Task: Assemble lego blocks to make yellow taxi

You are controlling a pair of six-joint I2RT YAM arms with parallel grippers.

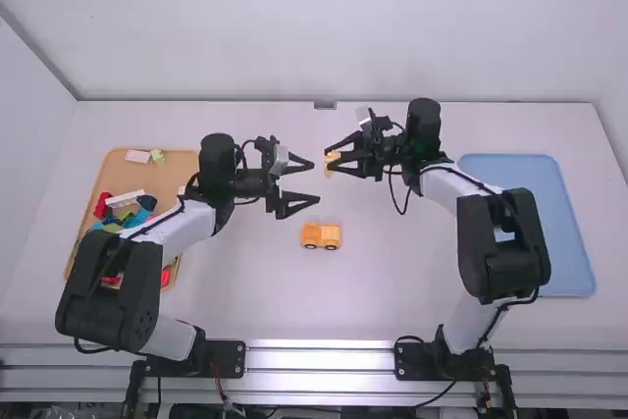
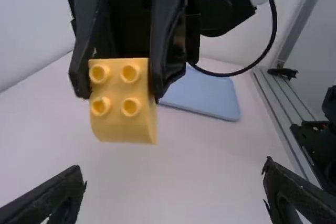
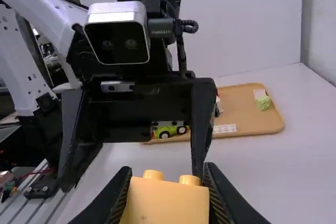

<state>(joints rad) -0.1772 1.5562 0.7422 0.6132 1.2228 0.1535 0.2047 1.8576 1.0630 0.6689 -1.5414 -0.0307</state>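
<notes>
My right gripper (image 1: 340,158) is raised right of the middle, shut on a yellow block (image 1: 331,161). In the left wrist view the block (image 2: 124,100) shows its studs, clamped by the right gripper (image 2: 126,72); in the right wrist view the block (image 3: 165,201) sits in the right gripper (image 3: 167,195). Facing it, my left gripper (image 1: 316,183) stands open, nothing between its fingers; the left wrist view has this left gripper (image 2: 176,192) around a gap. On the table, nearer the bases, rests a yellow-orange wheeled car piece (image 1: 321,235).
A wooden tray (image 1: 183,166) with several loose blocks lies at the left, partly behind the left arm. A green piece with wheels (image 3: 169,130) is in it. The blue tray (image 1: 569,233) lies at the right, beside the right arm.
</notes>
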